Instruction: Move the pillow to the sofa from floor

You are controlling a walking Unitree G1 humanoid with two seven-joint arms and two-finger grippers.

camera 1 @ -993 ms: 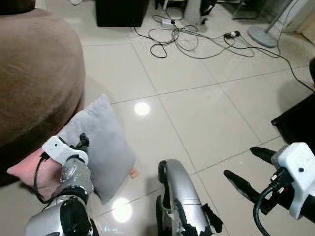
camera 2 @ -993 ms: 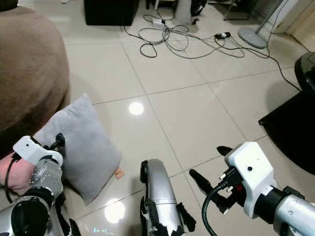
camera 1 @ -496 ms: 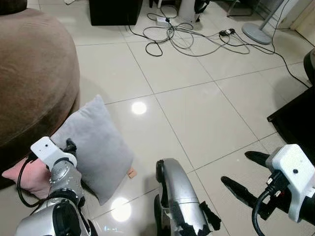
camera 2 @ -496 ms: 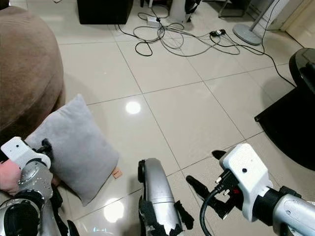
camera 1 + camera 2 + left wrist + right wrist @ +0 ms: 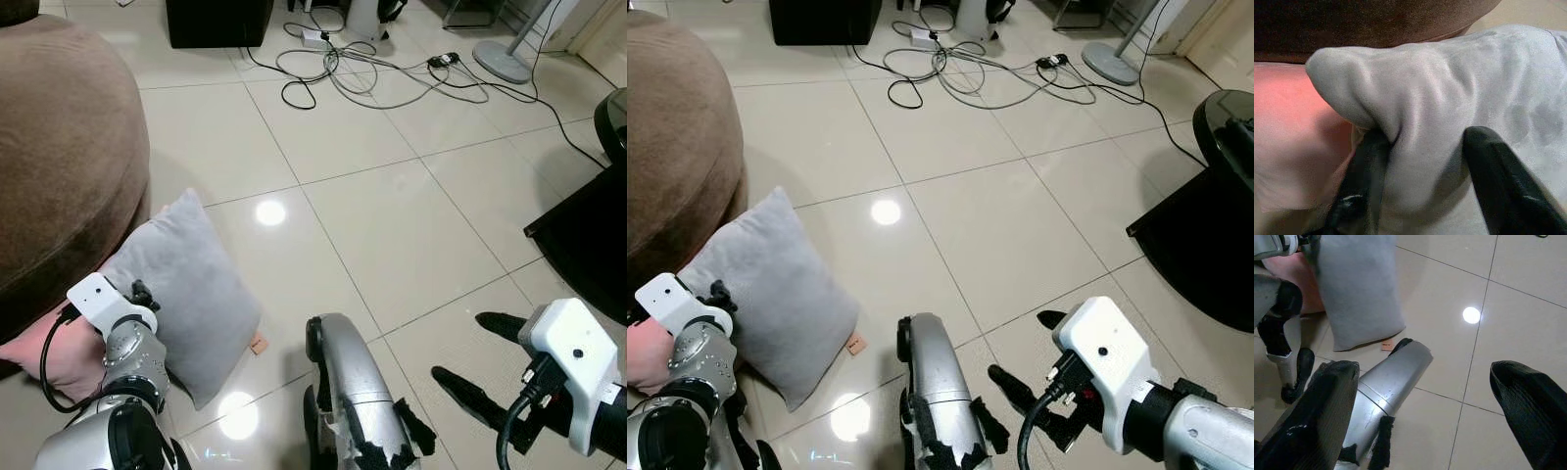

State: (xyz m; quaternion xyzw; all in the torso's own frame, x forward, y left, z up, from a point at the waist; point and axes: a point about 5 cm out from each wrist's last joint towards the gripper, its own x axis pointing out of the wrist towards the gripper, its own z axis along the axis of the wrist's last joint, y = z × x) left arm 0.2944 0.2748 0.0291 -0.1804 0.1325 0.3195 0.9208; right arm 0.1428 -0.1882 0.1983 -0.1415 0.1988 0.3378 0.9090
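Pinching the grey pillow (image 5: 1449, 98) on the floor (image 5: 392, 215) with our left fingers (image 5: 1364, 181), we kept our right fingers (image 5: 1334, 401) spread wide, holding nothing.

Left arm engaged low at the left; right arm free at the lower right.

Left arm (image 5: 113, 431) is bent, its wrist (image 5: 110, 305) raised at the lower left. Left gripper (image 5: 1420, 161) has both black fingers (image 5: 1364, 181) pressed onto a fold of the pillow (image 5: 1449, 98), closed on it. Right arm (image 5: 1205, 441) reaches in from the lower right, white wrist housing (image 5: 568, 367) uppermost. Right gripper (image 5: 480, 362) has its fingers spread wide apart and grips nothing. A silver leg (image 5: 348, 392) shows between the arms.
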